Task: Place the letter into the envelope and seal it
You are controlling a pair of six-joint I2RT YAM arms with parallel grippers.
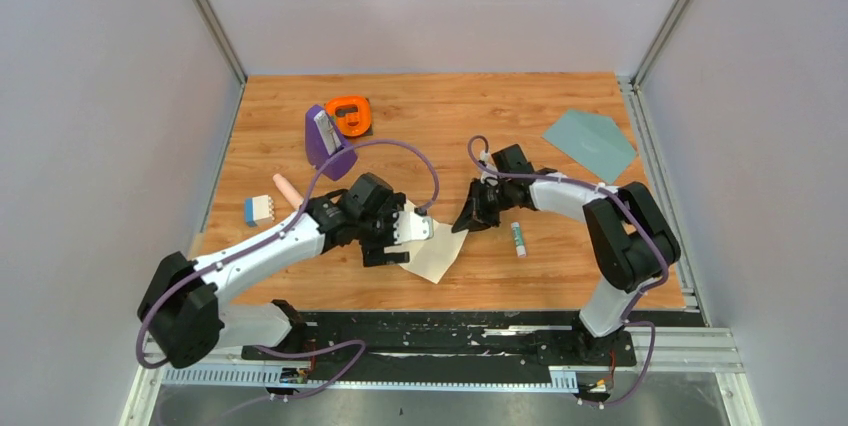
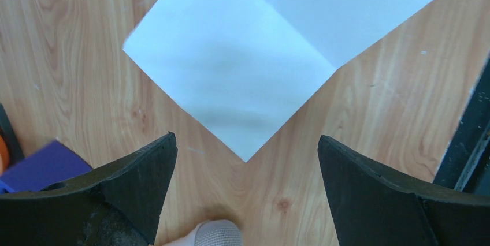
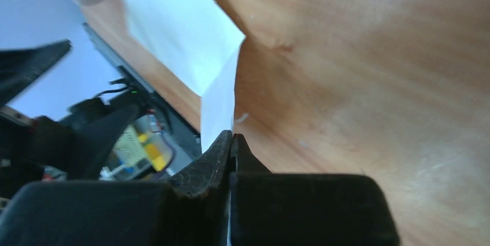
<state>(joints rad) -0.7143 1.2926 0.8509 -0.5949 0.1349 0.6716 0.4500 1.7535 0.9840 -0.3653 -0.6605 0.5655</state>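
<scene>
Near the middle of the wooden table, the right gripper is pinching the letter at its edge, jaws pressed together on the paper, with only a narrow strip of the sheet caught between them. The left gripper is hanging just above the same sheet with its jaws spread wide, gripping nothing; one corner of the letter is pointing into the gap between its fingers. The envelope is lying flat at the far right of the table, well apart from the letter.

The hold is looking like the weak point. With so little paper in the jaws, the sheet could be slipping out or tearing as soon as it is being lifted or dragged, and a limp page (it is already bending up at the pinch) may be folding under itself on the way across. The left gripper, sitting so low, could be snagging the letter. The glue stick, lying just beside the right arm, is also risking a knock.
</scene>
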